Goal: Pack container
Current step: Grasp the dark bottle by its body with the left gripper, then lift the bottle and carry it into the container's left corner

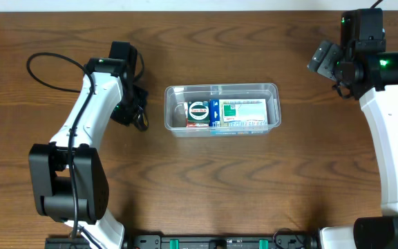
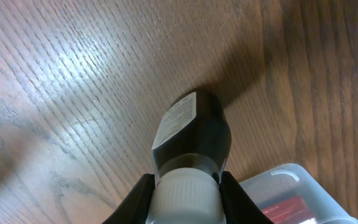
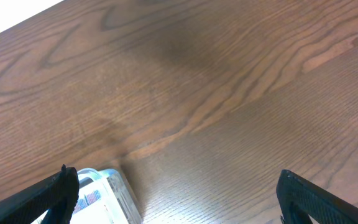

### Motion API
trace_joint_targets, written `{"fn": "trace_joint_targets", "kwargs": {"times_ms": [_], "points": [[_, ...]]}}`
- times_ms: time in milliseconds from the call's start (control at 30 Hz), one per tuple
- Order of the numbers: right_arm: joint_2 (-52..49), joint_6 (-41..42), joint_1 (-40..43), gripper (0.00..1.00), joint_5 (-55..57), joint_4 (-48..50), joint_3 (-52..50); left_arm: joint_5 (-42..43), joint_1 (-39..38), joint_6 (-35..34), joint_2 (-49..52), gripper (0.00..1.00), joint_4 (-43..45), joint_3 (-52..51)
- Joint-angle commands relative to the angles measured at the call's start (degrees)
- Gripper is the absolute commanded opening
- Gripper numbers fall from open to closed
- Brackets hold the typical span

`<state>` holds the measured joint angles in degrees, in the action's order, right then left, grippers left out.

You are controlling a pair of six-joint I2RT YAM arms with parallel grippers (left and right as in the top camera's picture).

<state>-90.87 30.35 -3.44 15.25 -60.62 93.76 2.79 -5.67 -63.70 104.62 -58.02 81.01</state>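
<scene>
Container, a clear rectangular plastic tub (image 1: 276, 104), lies on a brown wooden table (image 1: 254, 187), holding printed boxes (image 1: 244, 111). Left of it, the left gripper (image 2: 185, 186) clamps a dark, white-capped bottle (image 2: 194, 134). Right of it, the right gripper (image 3: 179, 193) gapes empty. Step in hand: bottle transfer. Next, probably, a release beside the container.

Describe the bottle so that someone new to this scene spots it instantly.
Start at the clear container in the middle of the table, then look left of it, to the left end effector. It grips the bottle by its cap: dark body, white cap, pale label, the only item outside the container, unlike the boxes inside.
</scene>
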Motion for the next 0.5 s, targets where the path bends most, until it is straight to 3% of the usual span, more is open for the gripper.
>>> {"fn": "trace_joint_targets", "kwargs": {"times_ms": [0, 167, 467], "points": [[0.2, -0.7, 0.3, 0.99, 0.8, -0.1, 0.2, 1.5, 0.2, -1.5, 0.5, 0.05, 0.1, -0.2], [0.2, -0.7, 0.3, 0.99, 0.8, -0.1, 0.2, 1.7, 0.2, 0.4, 0.4, 0.06, 0.3, 0.3], [0.2, -0.7, 0.3, 0.99, 0.8, -0.1, 0.2, 2.8, 0.2, 17.2, -2.5, 0.06, 0.3, 3.8]]}}
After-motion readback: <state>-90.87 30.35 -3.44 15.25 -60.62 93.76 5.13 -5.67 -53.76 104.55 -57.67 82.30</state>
